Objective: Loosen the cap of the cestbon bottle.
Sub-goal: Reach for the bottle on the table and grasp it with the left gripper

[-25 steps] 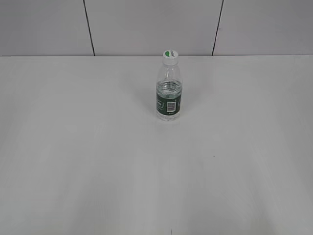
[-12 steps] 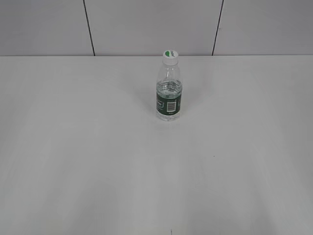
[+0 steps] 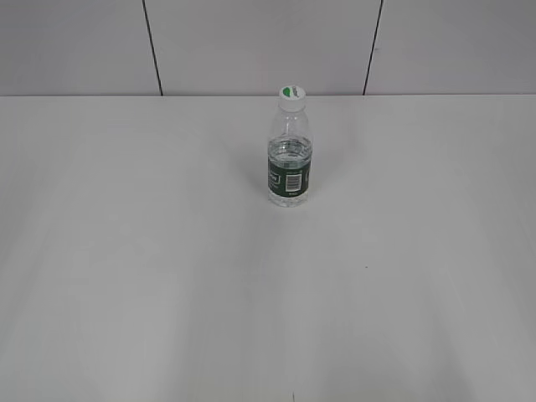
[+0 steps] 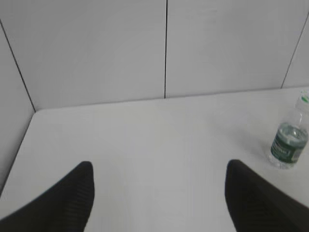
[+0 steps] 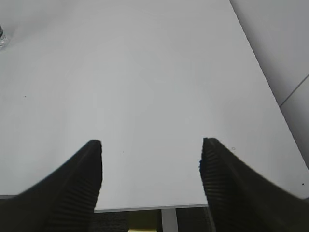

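Observation:
The cestbon bottle [image 3: 290, 159] stands upright on the white table, a little behind the middle, its dark green label and barcode patch facing the exterior camera. Its white cap [image 3: 291, 98] with a green mark sits on top. In the left wrist view the cestbon bottle [image 4: 288, 145] shows at the far right edge, well away from my left gripper [image 4: 158, 166], which is open with only bare table between its black fingers. My right gripper [image 5: 150, 143] is open too, over the table's near edge; just a sliver of the bottle [image 5: 2, 38] shows at that view's top left. Neither gripper appears in the exterior view.
The white table [image 3: 167, 276] runs back to a grey panelled wall [image 3: 251, 42]. In the left wrist view the table's left edge [image 4: 21, 140] meets a side wall. Its near edge [image 5: 145, 207] and right edge [image 5: 260, 82] show in the right wrist view.

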`<state>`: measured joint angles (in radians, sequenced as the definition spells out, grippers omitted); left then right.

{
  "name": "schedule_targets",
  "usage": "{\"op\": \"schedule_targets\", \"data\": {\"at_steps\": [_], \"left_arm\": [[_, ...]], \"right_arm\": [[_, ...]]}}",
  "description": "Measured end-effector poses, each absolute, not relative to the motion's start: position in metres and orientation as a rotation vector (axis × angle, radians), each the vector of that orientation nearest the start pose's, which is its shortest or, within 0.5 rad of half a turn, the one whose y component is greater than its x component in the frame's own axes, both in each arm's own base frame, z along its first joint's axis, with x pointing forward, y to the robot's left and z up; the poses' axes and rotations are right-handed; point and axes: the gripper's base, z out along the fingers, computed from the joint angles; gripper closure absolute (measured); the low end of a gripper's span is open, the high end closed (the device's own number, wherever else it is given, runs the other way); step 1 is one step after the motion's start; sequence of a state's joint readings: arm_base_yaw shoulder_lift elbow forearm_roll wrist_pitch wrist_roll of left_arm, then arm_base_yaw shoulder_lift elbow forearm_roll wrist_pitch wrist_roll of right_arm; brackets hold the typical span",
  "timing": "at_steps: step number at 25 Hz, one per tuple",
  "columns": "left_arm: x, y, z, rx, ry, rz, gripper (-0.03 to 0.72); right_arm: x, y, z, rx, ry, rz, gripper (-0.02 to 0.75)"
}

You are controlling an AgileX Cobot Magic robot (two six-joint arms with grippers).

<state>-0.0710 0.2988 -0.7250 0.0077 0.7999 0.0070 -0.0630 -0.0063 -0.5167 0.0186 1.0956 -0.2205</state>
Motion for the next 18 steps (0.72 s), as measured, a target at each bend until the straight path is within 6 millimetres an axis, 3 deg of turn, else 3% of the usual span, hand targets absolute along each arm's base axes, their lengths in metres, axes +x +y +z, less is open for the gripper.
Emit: {"op": "schedule_targets", "data": {"at_steps": [5, 9, 18], "left_arm": [[0.086, -0.006, 0.395, 0.113, 1.76, -0.004, 0.178], [0.126, -0.008, 0.408, 0.126, 1.672, 0.015, 0.178], [0.221, -0.016, 0.387, 0.149, 1.599, 0.033, 0.178]], "right_arm": [[-0.009, 0.002, 0.279, -0.163, 2.053, -0.153, 0.246], [-0.009, 0.002, 0.279, -0.163, 2.053, -0.153, 0.246], [-0.009, 0.002, 0.279, -0.163, 2.053, -0.153, 0.246]]}}
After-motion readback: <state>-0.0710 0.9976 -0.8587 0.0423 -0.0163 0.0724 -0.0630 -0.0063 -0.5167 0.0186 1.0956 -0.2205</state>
